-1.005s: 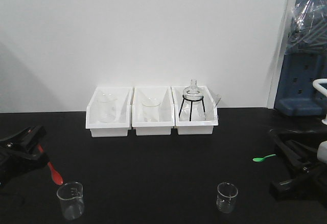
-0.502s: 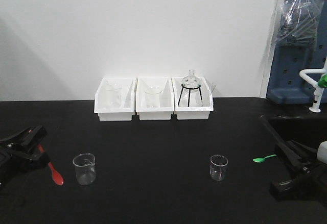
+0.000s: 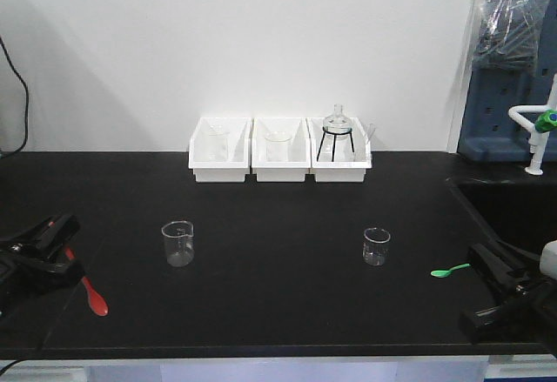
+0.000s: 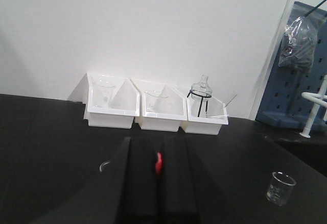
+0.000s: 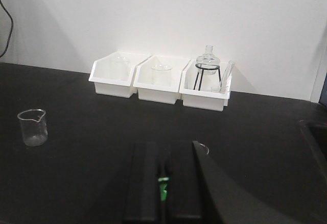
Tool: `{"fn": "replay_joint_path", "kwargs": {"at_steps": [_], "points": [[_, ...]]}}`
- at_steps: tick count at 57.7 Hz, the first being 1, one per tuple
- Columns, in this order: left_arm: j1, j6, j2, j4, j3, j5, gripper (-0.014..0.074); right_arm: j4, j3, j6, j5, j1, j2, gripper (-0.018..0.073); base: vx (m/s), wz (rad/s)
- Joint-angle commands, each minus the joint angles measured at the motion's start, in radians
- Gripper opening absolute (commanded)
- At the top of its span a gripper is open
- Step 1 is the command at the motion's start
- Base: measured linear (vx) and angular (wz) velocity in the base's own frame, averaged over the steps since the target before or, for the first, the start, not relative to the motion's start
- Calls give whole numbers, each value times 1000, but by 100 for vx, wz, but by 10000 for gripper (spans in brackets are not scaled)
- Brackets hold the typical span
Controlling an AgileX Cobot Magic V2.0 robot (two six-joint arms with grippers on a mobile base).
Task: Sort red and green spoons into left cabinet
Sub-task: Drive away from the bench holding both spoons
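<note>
In the front view my left gripper sits low at the left, shut on the handle of the red spoon, whose bowl hangs down toward the black bench. In the left wrist view the red spoon shows as a sliver pinched between the closed fingers. At the right, my right gripper is shut on the green spoon, whose bowl sticks out to the left. The right wrist view shows the green spoon in the closed jaws. The left cabinet is out of view.
Three white bins holding glassware stand at the back by the wall. Two glass beakers stand mid-bench. A sink with a white tap is at the right, below a blue rack. The bench's front edge shows.
The whole view has backed away from the bench: bins and beakers look farther off and the front edge has come into sight. Both grippers keep their spoons.
</note>
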Motion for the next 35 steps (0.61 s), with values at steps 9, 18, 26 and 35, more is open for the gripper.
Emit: {"fn": "replay_joint_path", "kwargs": {"at_steps": [9, 18, 26, 35], "points": [[-3, -6, -35, -18, -24, -80, -6, 9, -24, -3, -76, -3, -24, -9, -23, 7], [-3, -6, -35, -18, -24, -80, -6, 9, -24, -3, -75, -3, -24, -9, -21, 10], [-3, -6, -35, -18, -24, -80, -6, 9, -24, -3, -75, -3, -24, -9, -17, 19], [-3, -6, -35, -18, -24, -80, -6, 9, -24, -3, -75, -3, -24, -9, -12, 34]]}}
